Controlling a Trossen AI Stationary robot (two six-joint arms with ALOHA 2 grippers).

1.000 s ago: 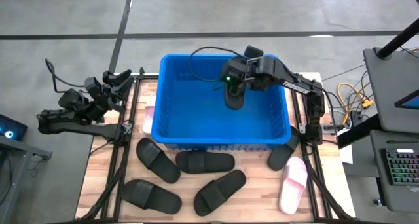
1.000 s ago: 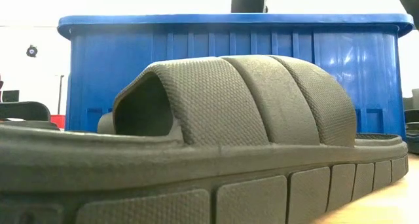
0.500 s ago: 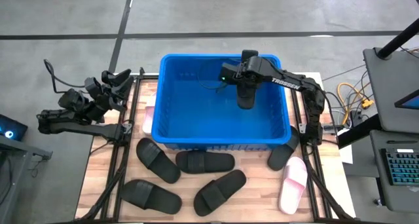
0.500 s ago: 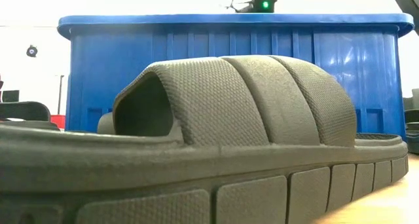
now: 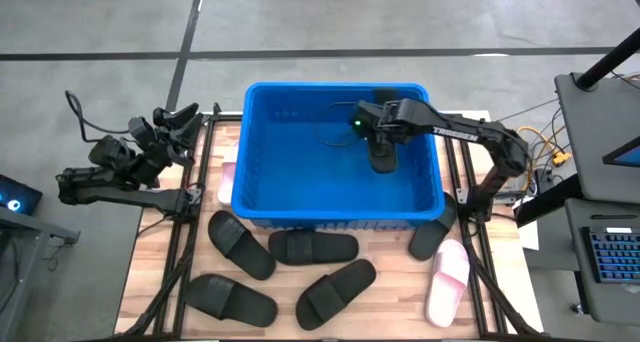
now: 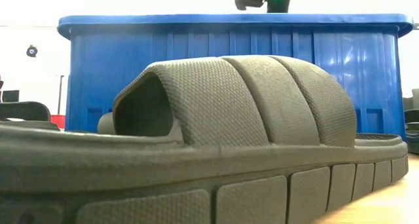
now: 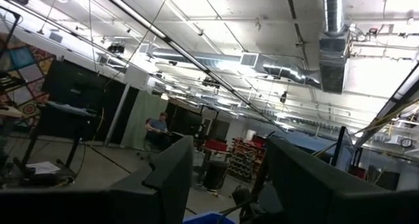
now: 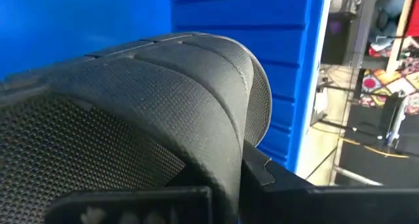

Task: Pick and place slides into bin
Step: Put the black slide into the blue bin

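Your right gripper (image 5: 382, 154), fingers clamped on a black slide (image 5: 384, 160), is hanging inside the bin (image 5: 262, 197) toward three o'clock, seemingly ready to drop it.

R gripper (image 5: 384, 154) clamped, extended; L arm (image 5: 120, 167) parked.

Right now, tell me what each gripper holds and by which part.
The right gripper holds a black slide by its wide strap, over the inside of the blue bin. The left gripper, parked left of the bin, holds nothing.
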